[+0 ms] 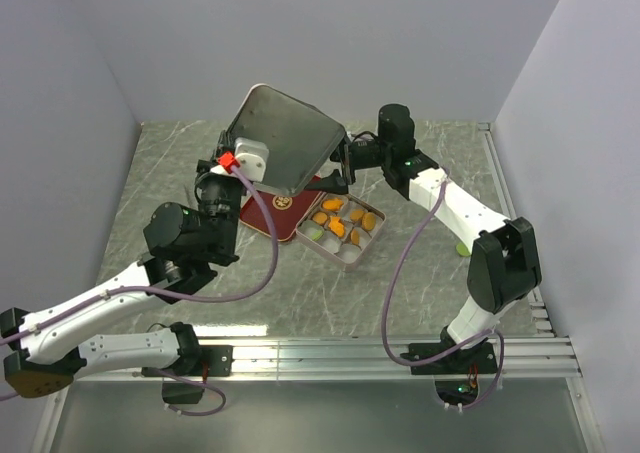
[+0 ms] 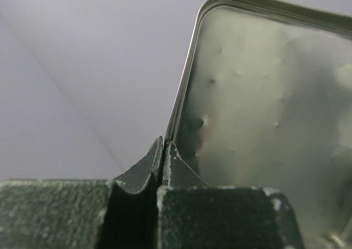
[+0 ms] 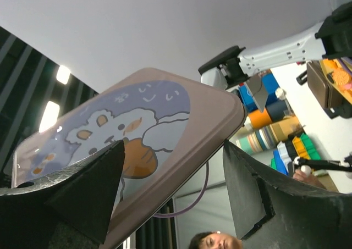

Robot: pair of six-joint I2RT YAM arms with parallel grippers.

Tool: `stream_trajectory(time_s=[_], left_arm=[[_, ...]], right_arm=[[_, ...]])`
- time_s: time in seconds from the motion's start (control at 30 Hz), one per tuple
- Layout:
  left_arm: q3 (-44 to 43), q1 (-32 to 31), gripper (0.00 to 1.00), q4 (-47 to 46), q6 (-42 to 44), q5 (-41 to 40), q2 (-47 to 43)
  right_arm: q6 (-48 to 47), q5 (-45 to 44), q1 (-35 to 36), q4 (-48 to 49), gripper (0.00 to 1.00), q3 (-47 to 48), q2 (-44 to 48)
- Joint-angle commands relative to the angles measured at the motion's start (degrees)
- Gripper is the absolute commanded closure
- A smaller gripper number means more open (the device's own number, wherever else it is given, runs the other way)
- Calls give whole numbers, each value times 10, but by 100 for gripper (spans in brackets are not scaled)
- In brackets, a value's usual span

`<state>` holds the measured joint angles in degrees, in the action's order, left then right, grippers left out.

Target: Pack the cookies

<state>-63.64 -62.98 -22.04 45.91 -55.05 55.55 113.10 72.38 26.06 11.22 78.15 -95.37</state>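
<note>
**Top external.** Left end effector (image 1: 243, 161) holds the tin lid (image 1: 285, 138) tilted up, above the far-left end of the tray (image 1: 352, 256). The cookies (image 1: 338, 227) lie in the tray on the worktop (image 1: 420, 273), mostly orange with one green at the near-left corner. One small green piece (image 1: 461, 248), possibly a stray cookie, lies well apart beside the right arm. A red flat item (image 1: 272, 211) touches the tray's left side, and I cannot tell what it is. Right end effector (image 1: 340, 168) sits at the lid's right edge.

**Left wrist.** The fingers are clenched on the rim of the lid (image 2: 264, 106), and its bare inner face fills the right half of the view. The grip is thin and close to one corner.

**Right wrist.** The jaws are spread, with the lid's printed face (image 3: 148, 128) between them. No contact is visible, so I read this end effector as released.

**Judgement.** The step in hand looks like a two-arm handling of the lid before closing.
- The right should clamp the rim squarely before the left lets go.
- The lid should be levelled over the tray and lowered slowly, since a corner pinch lets it swing.
- The stray green piece may need packing first.
</note>
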Motion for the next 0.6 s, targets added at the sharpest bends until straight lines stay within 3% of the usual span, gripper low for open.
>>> stream_trajectory(time_s=[0.0, 0.33, 0.57], left_arm=[[31, -16, 100, -64, 83, -4, 24], [69, -20, 100, -213, 254, -4, 54], [77, -20, 99, -260, 291, -9, 87]], right_arm=[[170, 29, 22, 61, 22, -1, 55], [245, 45, 27, 143, 19, 2, 56], [270, 50, 27, 187, 18, 3, 49]])
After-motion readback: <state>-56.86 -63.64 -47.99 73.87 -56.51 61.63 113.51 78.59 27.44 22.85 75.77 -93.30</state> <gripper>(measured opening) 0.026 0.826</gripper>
